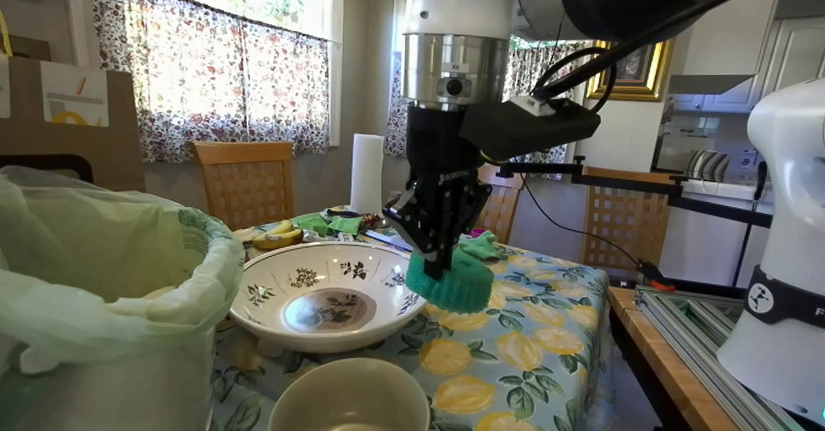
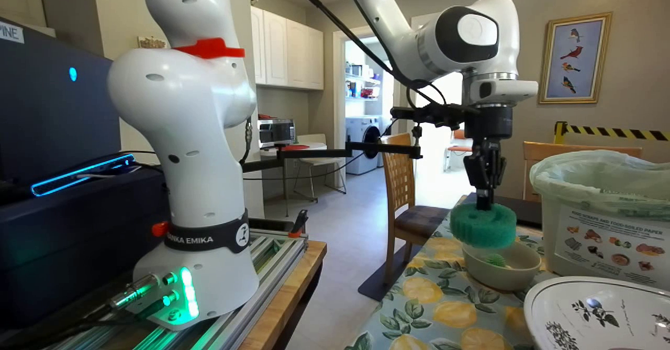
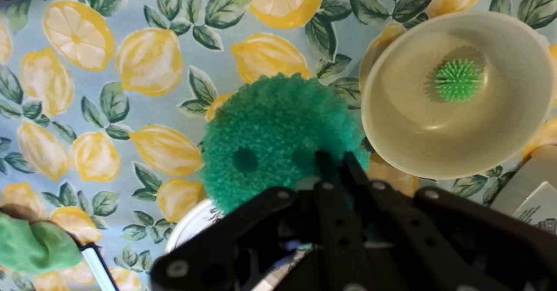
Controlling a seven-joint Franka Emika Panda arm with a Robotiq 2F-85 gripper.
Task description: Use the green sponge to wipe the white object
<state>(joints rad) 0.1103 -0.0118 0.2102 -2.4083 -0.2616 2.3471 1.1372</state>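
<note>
Easiest read from here: the label (image 2: 612, 245) on the pale bin (image 1: 148, 386), "FOOD SCRAPS AND FOOD-SOILED PAPER", all caps, w/ rows of small food pics (image 2: 621, 258) under it. The green-tinted liner (image 1: 129, 250) has print too, but it's too small to make out. Band (image 2: 196, 238) round the arm's base (image 2: 214, 282) says "ANKA EMIKA", start of it hidden round the curve, w/ a round logo (image 2: 242, 235) beside it. "ROBOTIQ" is on the black gripper (image 3: 336, 157), & a white tag (image 2: 11, 32) on the big dark case (image 2: 52, 109) ends in "PINE", rest cut off.

Now the green sponge (image 3: 270, 125). The gripper's fingers are closed on it, pinching nr one side; can't tell if a fingertip sits in one of its holes. It's up in the air over the lemon-print tablecloth (image 1: 515, 315), close by the cream bowl (image 3: 435, 143). Looks-wise: round, chunky, teal-ish disc, scalloped round the edge, coarse & grainy, w/ a couple of dark round holes that show like eyes in the wrist view.

The bowl's the white obj.: plain, thick smooth rim, upright on the cloth, w/ a spiky bright-green ball (image 3: 459, 81) lying inside. Wider white dish (image 1: 329, 341) w/ dark floral sprigs sits nr it; seen from the wrist, the sponge covers a bit of its rim.
</note>
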